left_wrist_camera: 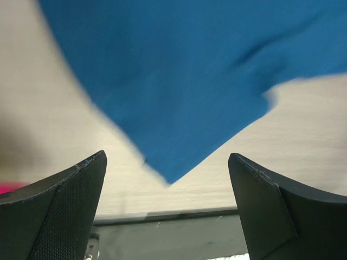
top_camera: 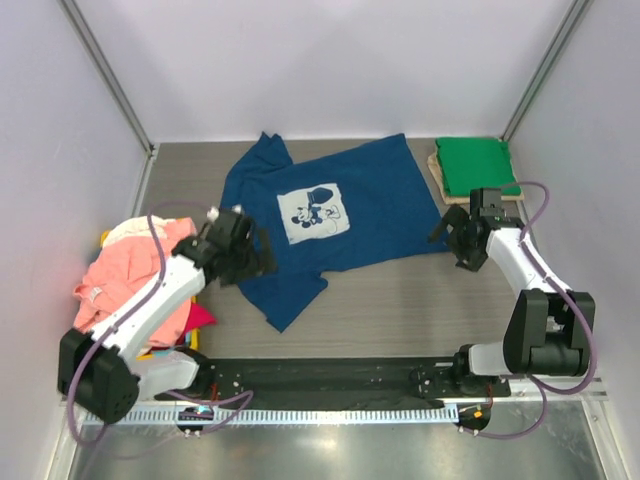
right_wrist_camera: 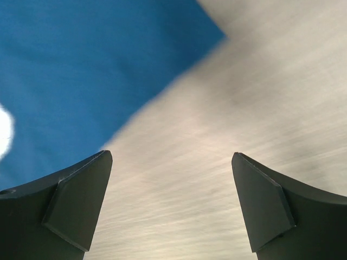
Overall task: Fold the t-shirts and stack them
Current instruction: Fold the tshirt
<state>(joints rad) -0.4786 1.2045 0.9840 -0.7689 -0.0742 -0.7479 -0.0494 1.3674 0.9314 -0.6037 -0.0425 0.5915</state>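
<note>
A navy blue t-shirt [top_camera: 330, 225] with a white cartoon-mouse print lies spread out in the middle of the table. My left gripper [top_camera: 252, 258] is open and empty above its near-left part; the left wrist view shows a corner of the blue cloth [left_wrist_camera: 184, 92] between the spread fingers. My right gripper [top_camera: 455, 243] is open and empty just right of the shirt's right edge; the right wrist view shows that blue corner [right_wrist_camera: 81, 70] at the upper left. A folded green t-shirt [top_camera: 476, 166] lies at the back right. A heap of salmon pink [top_camera: 120, 280], cream and magenta tees sits at the left.
The green shirt rests on a folded tan shirt [top_camera: 440, 178]. White walls with metal posts enclose the table. A black rail [top_camera: 330, 375] runs along the near edge by the arm bases. Bare wooden tabletop [top_camera: 400, 310] lies between the blue shirt and the rail.
</note>
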